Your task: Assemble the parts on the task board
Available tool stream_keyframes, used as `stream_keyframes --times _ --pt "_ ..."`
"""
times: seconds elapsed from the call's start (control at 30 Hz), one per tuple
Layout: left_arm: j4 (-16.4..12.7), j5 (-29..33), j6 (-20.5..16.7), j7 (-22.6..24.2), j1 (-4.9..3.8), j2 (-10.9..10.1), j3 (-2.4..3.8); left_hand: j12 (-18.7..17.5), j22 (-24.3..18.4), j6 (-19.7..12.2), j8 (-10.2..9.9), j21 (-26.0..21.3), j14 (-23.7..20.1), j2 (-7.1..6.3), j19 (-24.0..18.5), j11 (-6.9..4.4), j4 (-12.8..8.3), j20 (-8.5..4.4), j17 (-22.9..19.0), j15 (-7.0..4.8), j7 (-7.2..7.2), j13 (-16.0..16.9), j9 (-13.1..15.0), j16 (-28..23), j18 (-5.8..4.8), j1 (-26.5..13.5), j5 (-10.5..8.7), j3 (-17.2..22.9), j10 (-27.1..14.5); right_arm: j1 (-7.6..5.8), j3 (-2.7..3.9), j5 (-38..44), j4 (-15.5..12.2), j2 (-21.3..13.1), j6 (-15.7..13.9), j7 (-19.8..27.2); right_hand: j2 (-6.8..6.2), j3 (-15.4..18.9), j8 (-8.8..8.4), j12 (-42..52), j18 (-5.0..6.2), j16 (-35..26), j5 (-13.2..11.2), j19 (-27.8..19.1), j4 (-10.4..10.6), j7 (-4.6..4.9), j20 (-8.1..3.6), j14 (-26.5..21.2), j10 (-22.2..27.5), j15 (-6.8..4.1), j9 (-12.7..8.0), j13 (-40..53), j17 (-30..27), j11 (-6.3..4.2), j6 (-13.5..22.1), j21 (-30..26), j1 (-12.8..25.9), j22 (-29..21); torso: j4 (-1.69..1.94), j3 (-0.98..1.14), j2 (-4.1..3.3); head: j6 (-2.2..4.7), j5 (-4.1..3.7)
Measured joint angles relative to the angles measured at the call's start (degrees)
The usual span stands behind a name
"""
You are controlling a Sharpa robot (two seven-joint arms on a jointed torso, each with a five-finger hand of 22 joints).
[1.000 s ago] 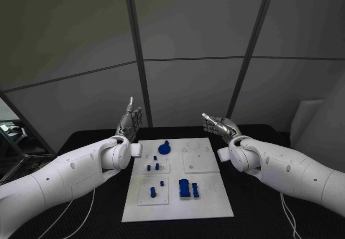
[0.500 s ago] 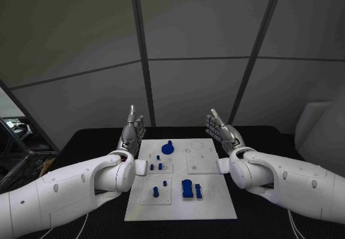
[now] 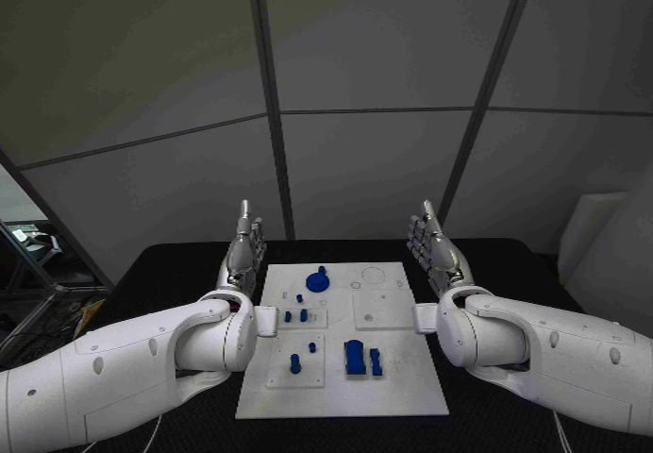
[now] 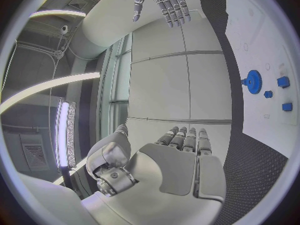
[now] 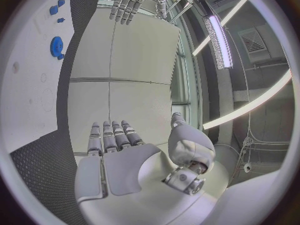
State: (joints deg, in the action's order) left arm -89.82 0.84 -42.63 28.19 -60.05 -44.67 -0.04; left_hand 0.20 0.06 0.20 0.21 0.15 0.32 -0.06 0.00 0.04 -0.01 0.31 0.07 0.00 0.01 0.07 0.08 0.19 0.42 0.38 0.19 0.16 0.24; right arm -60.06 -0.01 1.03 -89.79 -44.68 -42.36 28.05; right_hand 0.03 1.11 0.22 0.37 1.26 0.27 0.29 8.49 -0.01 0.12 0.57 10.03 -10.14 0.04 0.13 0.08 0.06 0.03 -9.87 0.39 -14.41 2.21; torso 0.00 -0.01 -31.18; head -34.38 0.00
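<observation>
The white task board (image 3: 394, 396) lies in the middle of the black table. On it a round blue gear-like part (image 3: 317, 280) sits near the far end; the same part (image 4: 252, 81) shows in the left wrist view and again (image 5: 56, 46) in the right wrist view. Small blue pegs (image 3: 295, 315) stand mid-board, and taller blue blocks (image 3: 354, 357) stand nearer me. My left hand (image 3: 243, 248) is raised beside the board's far left corner, fingers straight and apart, holding nothing. My right hand (image 3: 436, 247) is raised beside the far right corner, likewise flat and empty.
Grey wall panels with dark seams stand behind the table. Black table surface (image 3: 170, 274) runs on both sides of the board. Empty round recesses (image 3: 373, 276) mark the board's far right area.
Both hands have straightened and turned more edge-on, fingers now pointing forward; the right hand's curled fingers have opened flat. The head view shifted slightly. The parts have not moved.
</observation>
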Motion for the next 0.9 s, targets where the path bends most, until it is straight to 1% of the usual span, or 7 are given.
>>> stream_keyframes --times 0.23,0.3,0.37,0.43,0.5,0.57,0.9 --pt "0.0 0.0 -0.7 0.2 0.0 0.0 0.0 0.0 0.0 0.0 0.0 0.0 0.0 0.0 0.0 0.0 0.0 0.0 0.0 0.0 0.0 0.0 0.0 0.0 0.0 0.0 0.0 0.0 0.0 0.0 0.0 -0.7 0.0 0.0 -0.9 0.5 0.03 -0.5 0.0 0.0 -0.01 0.0 0.0 -1.8 0.0 -0.12 -0.45 -2.3 2.3 -0.05 -0.1 0.0 0.0 -0.01 2.3 0.0 3.5 -1.5 0.01 0.01 0.0 0.0 0.0" --pt "0.0 0.0 -0.9 0.3 -0.01 0.0 0.0 0.0 0.0 0.0 0.0 0.0 0.0 0.0 0.0 0.0 0.0 0.0 0.0 0.0 0.0 0.0 0.0 0.0 0.0 0.0 0.0 0.0 0.0 0.0 0.0 -0.8 0.0 0.0 -1.0 0.6 -0.06 -0.5 0.0 0.0 -0.89 0.0 0.0 -2.3 0.0 -0.13 -0.47 -2.9 2.7 -0.06 -0.1 0.0 0.0 -0.02 2.8 0.0 4.3 -1.7 0.01 0.01 0.0 0.0 0.0" --pt "0.0 0.0 -0.9 0.3 -0.01 0.0 0.0 0.0 0.0 0.0 0.0 0.0 0.0 0.0 0.0 0.0 0.0 0.0 0.0 0.0 0.0 0.0 0.0 0.0 0.01 0.0 0.0 0.0 0.0 0.0 0.0 -0.9 0.0 0.0 -1.1 0.6 -0.18 -0.7 0.0 0.0 -0.89 0.0 0.0 -2.9 0.1 -0.12 -0.53 -3.4 3.3 -0.03 -0.1 0.0 0.0 -0.04 3.4 0.0 4.9 -1.9 0.01 0.01 0.0 0.0 0.0" --pt "0.0 0.0 -1.0 0.3 -0.01 0.0 0.0 0.0 0.0 0.0 0.0 0.0 0.0 0.0 0.0 0.0 0.0 0.0 0.0 0.0 0.0 0.0 0.0 0.0 0.0 0.0 0.0 0.0 0.0 0.0 -0.01 -0.9 0.0 0.0 -1.2 0.7 -0.08 -0.8 0.0 0.0 -0.88 0.0 0.0 -7.5 -0.1 -0.08 -0.5 -6.5 6.6 -0.01 -0.1 0.0 0.0 -0.05 6.4 0.0 8.0 -2.1 0.01 0.01 0.0 0.0 0.0" --pt "0.0 -0.1 -1.1 0.3 -0.01 0.0 0.0 0.0 0.0 0.0 0.0 0.0 0.0 0.0 0.0 0.0 0.0 0.0 0.0 0.0 0.0 0.0 0.0 0.0 0.0 0.0 0.0 0.0 0.0 0.0 -0.01 -1.0 0.0 0.0 -1.3 0.7 -0.05 -0.8 0.0 0.0 -0.89 0.0 0.0 -8.2 -0.1 -0.11 -0.57 -9.3 9.3 -0.06 -0.1 0.0 0.0 -0.04 9.1 0.0 9.8 -2.2 0.01 0.01 0.0 0.0 0.0" --pt "0.0 -0.1 -1.1 0.3 -0.01 0.0 0.0 0.0 0.0 0.0 0.0 0.0 0.0 0.0 0.0 0.0 0.0 0.0 0.0 0.0 0.0 0.0 0.0 0.0 0.01 0.0 0.0 0.0 0.0 0.0 -0.01 -1.0 0.0 0.0 -1.3 0.7 -0.06 -0.8 0.0 0.0 -0.88 0.0 0.0 -8.2 -0.1 -0.13 -0.58 -9.8 9.8 -0.05 -0.1 0.0 0.0 -0.03 9.6 0.0 13.9 -2.2 0.01 0.01 0.0 0.0 0.0" --pt "0.0 -0.1 -1.2 0.3 -0.01 0.0 0.0 0.0 0.0 0.0 0.0 0.0 0.0 -0.01 0.0 0.0 0.0 0.01 0.0 0.0 0.0 0.0 0.0 0.0 0.01 0.0 0.0 0.0 0.0 0.0 -0.01 -1.2 0.0 0.0 -1.4 0.8 -0.1 -0.8 0.0 0.0 -0.87 0.0 0.0 -8.2 -0.1 -0.13 -0.58 -9.8 9.8 -0.05 -0.1 0.0 0.0 -0.03 9.6 0.0 14.0 -2.2 0.01 0.01 -0.01 0.0 0.0"
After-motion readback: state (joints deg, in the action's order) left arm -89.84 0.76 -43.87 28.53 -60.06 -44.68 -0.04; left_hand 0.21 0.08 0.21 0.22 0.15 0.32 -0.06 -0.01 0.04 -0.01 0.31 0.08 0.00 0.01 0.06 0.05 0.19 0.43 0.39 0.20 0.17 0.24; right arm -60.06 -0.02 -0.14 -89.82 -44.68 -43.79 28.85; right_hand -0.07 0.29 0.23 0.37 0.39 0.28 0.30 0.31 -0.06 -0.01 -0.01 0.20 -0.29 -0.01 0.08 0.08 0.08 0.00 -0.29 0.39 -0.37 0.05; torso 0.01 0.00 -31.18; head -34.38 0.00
